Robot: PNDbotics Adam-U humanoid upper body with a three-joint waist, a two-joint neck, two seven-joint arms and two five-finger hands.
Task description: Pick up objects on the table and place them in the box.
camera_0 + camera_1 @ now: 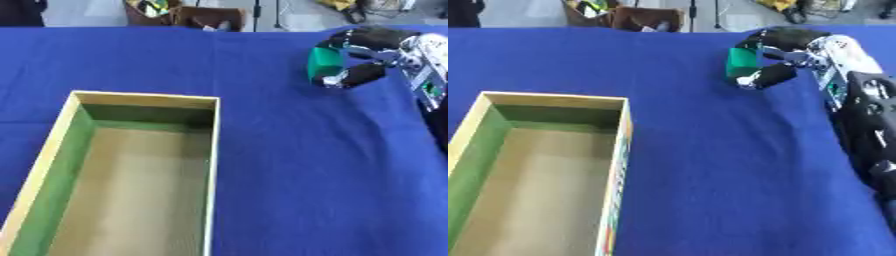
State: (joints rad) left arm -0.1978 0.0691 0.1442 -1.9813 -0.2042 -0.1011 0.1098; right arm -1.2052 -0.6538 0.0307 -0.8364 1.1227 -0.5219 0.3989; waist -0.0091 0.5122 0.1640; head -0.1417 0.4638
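Note:
My right hand (pixel 367 55) comes in from the upper right, over the far right part of the blue table (pixel 289 165). Its fingers and thumb are curled round a small green block (pixel 326 61). The hand and block are far right of the box (pixel 144 101), an open wooden box with a green inner wall, a tan floor and nothing inside it that I can see. It lies at the lower left and runs out of the bottom of the view. My left hand shows in neither view.
Beyond the table's far edge lie a brown box (pixel 188 15), stand legs and cables on the floor. The right forearm (pixel 868 130) runs down the right edge of the right eye view. Blue cloth separates the box from the hand.

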